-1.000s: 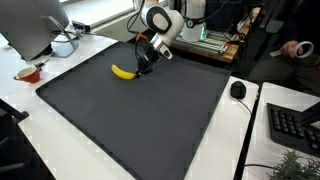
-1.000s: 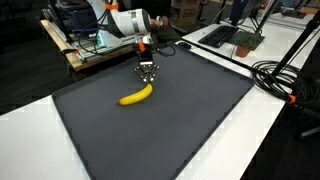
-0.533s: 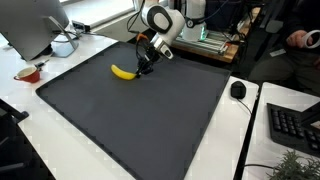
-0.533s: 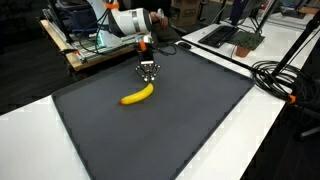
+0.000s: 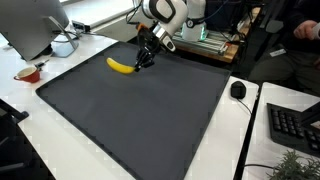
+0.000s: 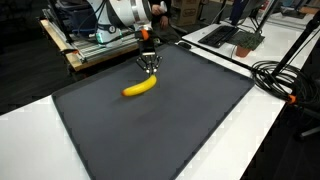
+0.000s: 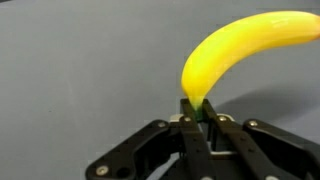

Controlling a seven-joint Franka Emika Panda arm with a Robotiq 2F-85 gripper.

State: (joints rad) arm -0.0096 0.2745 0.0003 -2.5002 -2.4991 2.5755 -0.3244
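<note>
A yellow banana (image 5: 121,66) hangs by its green stem end from my gripper (image 5: 140,62), just above the dark mat (image 5: 140,120). In the other exterior view the banana (image 6: 139,87) is lifted, with its shadow on the mat below, and the gripper (image 6: 149,68) pinches one end. In the wrist view the banana (image 7: 235,55) curves up and right from the fingertips (image 7: 198,108), which are shut on the stem.
A red cup (image 5: 29,74) and a computer monitor (image 5: 35,25) stand on the white table beside the mat. A mouse (image 5: 238,89) and a keyboard (image 5: 296,125) lie on the other side. Cables (image 6: 275,75) run along the mat's edge.
The gripper has risen with the banana held by its stem; the banana has left the mat and moved slightly toward the far edge.
</note>
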